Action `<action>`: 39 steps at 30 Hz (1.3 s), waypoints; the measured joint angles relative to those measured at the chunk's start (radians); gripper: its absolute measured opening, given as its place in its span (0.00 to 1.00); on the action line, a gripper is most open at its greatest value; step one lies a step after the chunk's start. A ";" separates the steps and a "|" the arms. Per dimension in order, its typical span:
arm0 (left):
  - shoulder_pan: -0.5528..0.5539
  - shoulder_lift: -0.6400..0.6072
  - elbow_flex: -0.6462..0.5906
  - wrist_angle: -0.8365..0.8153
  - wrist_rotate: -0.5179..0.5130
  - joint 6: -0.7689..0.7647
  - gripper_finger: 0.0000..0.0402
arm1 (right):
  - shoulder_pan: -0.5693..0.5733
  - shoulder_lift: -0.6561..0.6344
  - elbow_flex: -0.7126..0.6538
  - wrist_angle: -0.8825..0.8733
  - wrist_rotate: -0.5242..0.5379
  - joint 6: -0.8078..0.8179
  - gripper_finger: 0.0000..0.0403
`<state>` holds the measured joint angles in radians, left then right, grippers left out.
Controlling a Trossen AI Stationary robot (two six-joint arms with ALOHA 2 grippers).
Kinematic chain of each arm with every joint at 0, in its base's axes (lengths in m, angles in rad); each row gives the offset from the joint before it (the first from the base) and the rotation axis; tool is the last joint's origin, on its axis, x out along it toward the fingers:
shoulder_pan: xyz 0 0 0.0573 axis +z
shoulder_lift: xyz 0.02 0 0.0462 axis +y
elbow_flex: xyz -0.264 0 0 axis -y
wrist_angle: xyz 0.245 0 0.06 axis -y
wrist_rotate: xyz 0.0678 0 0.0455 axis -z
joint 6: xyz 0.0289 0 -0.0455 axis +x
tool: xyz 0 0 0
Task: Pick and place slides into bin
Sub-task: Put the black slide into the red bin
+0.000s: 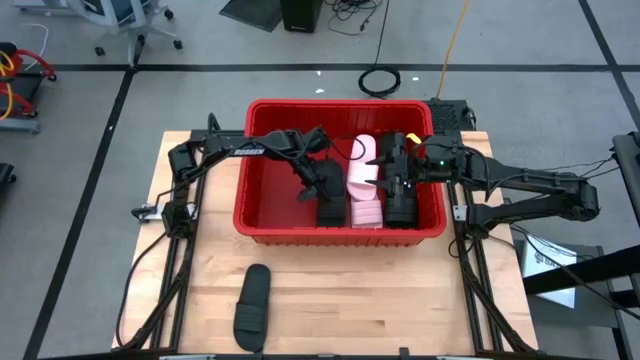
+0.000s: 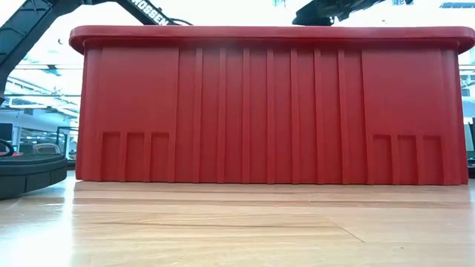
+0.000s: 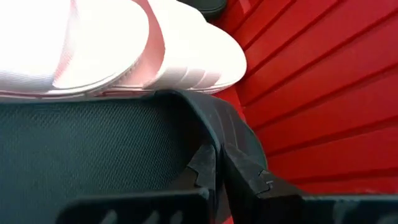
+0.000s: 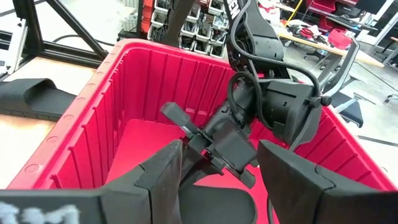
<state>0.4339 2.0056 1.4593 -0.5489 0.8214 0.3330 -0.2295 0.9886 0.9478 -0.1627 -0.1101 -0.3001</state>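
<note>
Wooden tabletop (image 1: pixel 330 290) carries the red bin (image 1: pixel 262 222), where a black slide (image 1: pixel 330 198), a pale pink slide (image 1: pixel 364 190) and another black slide (image 1: pixel 402 200) lie side by side, while one more black slide (image 1: pixel 252 305) lies on the wood in front of the bin. The left gripper (image 1: pixel 322 172) reaches down into the bin with its fingers (image 3: pixel 239 158) clamped on the edge of the first black slide. The right gripper (image 1: pixel 398 165) hangs over the bin's right part, fingers (image 4: pixel 292 165) spread and holding nothing.
</note>
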 joint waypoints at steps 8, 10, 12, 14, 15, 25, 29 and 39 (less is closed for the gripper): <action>0.006 0.000 0.000 0.059 -0.041 -0.035 0.08 | 0.000 0.001 0.000 -0.009 0.000 0.000 0.50; 0.011 0.000 0.000 0.075 -0.046 -0.075 0.12 | 0.000 0.001 0.000 -0.012 0.000 0.000 0.50; 0.016 0.000 0.000 0.069 -0.045 -0.085 0.17 | 0.000 0.001 0.000 -0.015 0.000 0.000 0.50; 0.018 0.000 0.000 0.054 -0.045 -0.086 0.23 | 0.000 0.001 0.000 -0.014 0.000 0.000 0.50; 0.018 0.000 0.000 0.048 -0.045 -0.085 0.26 | 0.000 0.001 0.000 -0.014 0.000 0.000 0.50; 0.015 -0.010 0.000 0.036 -0.067 -0.110 0.52 | 0.000 0.001 0.000 -0.015 0.000 -0.001 0.50; 0.024 -0.049 0.000 0.048 -0.091 -0.111 0.57 | 0.000 0.012 0.000 -0.016 0.000 -0.003 0.50; 0.042 -0.237 0.000 0.080 -0.251 -0.100 0.60 | 0.000 0.034 0.000 -0.007 0.002 -0.015 0.50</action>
<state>0.4755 1.7689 1.4597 -0.4690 0.5707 0.2326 -0.2295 1.0222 0.9478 -0.1693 -0.1076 -0.3156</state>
